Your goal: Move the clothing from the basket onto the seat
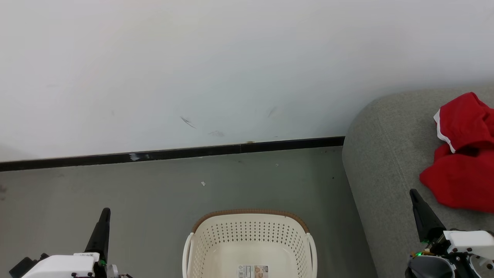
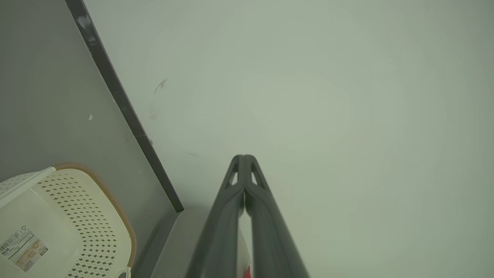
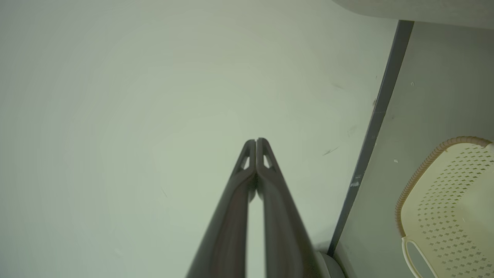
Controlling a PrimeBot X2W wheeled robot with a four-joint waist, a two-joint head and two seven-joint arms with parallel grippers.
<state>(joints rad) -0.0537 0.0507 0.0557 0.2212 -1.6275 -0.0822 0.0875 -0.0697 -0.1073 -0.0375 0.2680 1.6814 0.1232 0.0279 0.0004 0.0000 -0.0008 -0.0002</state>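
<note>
The red clothing, with a white trim band, lies crumpled on the grey-green seat at the right. The cream basket with its brown rim stands on the floor at bottom centre; its inside holds nothing but a label. In the wrist views the basket sits at the lower corner. My left gripper is shut on nothing, left of the basket. My right gripper is shut on nothing, over the seat's front, near the clothing.
A pale wall with a few scuff marks rises behind, with a black skirting strip along its foot. Grey floor lies around the basket, with small specks on it.
</note>
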